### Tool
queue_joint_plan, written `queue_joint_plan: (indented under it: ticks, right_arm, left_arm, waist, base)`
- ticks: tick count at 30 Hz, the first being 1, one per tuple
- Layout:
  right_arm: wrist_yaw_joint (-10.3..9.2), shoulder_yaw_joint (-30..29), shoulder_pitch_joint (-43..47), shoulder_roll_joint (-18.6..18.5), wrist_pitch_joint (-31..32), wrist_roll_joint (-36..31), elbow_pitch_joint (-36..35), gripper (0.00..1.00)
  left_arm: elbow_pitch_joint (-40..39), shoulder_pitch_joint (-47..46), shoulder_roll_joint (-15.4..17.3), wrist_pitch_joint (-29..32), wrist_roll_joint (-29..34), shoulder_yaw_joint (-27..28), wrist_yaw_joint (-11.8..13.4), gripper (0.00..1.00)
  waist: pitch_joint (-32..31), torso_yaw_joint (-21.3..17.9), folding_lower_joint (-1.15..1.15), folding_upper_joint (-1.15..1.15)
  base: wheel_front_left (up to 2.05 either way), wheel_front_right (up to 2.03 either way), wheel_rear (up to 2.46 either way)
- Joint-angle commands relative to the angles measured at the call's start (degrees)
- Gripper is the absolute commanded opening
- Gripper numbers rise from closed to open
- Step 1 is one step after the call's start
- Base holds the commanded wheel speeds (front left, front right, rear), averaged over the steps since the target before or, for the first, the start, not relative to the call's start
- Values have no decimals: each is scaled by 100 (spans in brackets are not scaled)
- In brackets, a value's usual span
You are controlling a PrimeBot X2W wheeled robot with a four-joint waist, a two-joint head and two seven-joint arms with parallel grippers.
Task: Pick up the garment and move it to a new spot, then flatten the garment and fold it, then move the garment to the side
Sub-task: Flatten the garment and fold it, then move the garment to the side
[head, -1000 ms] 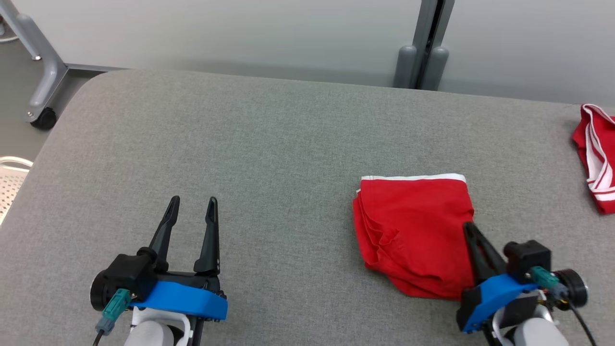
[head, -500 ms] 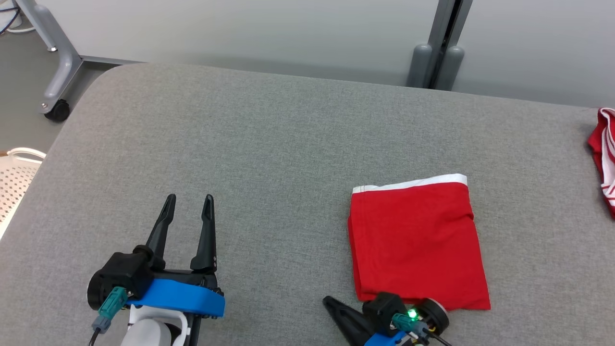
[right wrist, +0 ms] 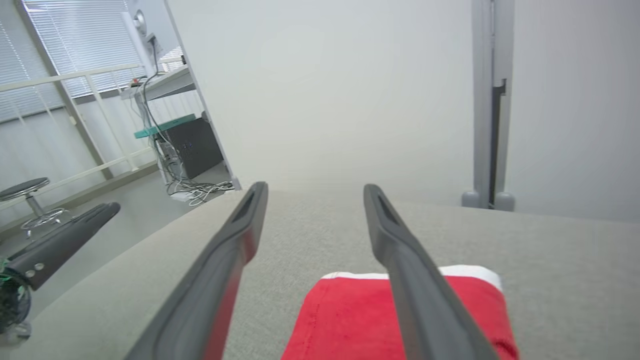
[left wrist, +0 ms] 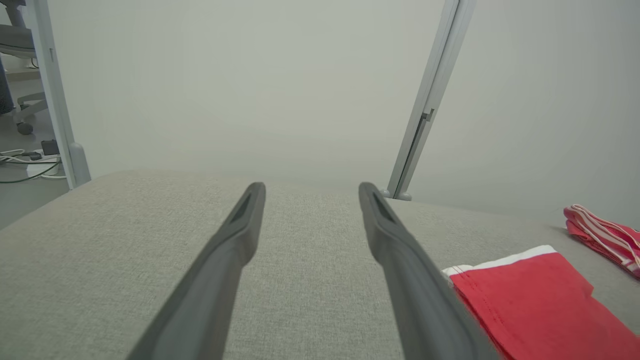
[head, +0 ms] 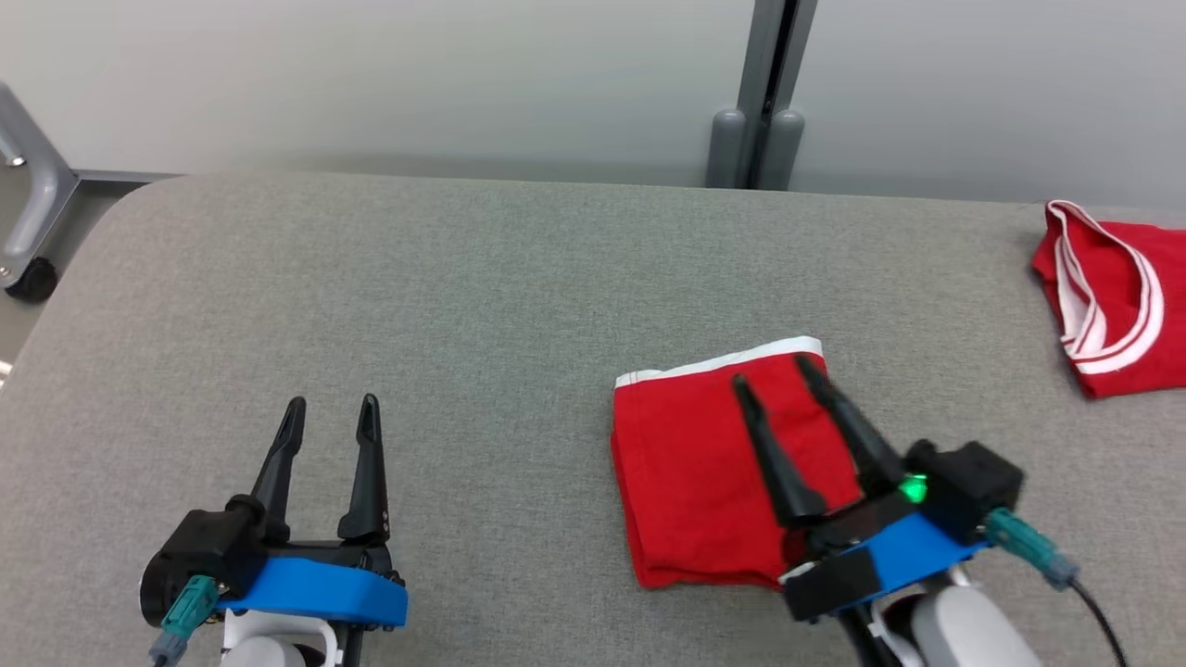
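Red garment (head: 695,482), folded into a pretty tidy rectangle with a white band (head: 718,361) along the far edge. Lying flat on the grey fabric surface (head: 463,296), right of centre and toward the near side. Right hand (head: 770,369) over the garment's right half, fingers (head: 769,445) pointing away and a bit left, spread wide apart, nothing pinched between them. Not touching the cloth, but well above it. Green light (head: 914,485) glowing near its base. Left hand (head: 334,402) well off to the left over bare surface, jaws likewise apart, empty, nowhere near the garment. Second red piece (head: 1112,315) with white stripes bunched up at the far right edge, well apart from the folded one. Grey post (head: 764,93) against the pale wall (head: 371,74) behind.
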Motion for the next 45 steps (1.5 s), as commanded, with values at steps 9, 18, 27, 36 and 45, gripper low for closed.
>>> queue_joint_plan:
  ticks: [9, 18, 27, 36, 45]
  right_arm:
    - [1, -2268, 837, -20, 712, -675, -1009, 100]
    - [1, -2872, 1139, -19, 1367, -810, -880, 100]
    - [1, -2717, 1251, -19, 1517, -792, -728, 100]
    - [2, -2670, 1302, -19, 1674, -739, -371, 100]
    - [1, -2521, 1182, -19, 1209, -995, 152, 100]
  left_arm:
    - [-29, 266, -38, -23, 44, 308, 19, 100]
    - [146, 623, 38, -23, 114, 509, 36, 100]
    - [244, 869, 48, -23, 59, 442, 20, 100]
    - [289, 888, 76, -23, 80, 382, 10, 100]
    - [354, 778, 36, -23, 102, 349, 4, 100]
  waist:
    - [-314, -419, 0, 0]
    - [-612, -621, 0, 0]
    - [-763, -666, 0, 0]
    - [-770, -601, 0, 0]
    - [-712, -516, 0, 0]
  base:
    - [0, 0, 0]
    - [0, 0, 0]
    - [0, 0, 0]
    - [0, 0, 0]
    - [0, 0, 0]
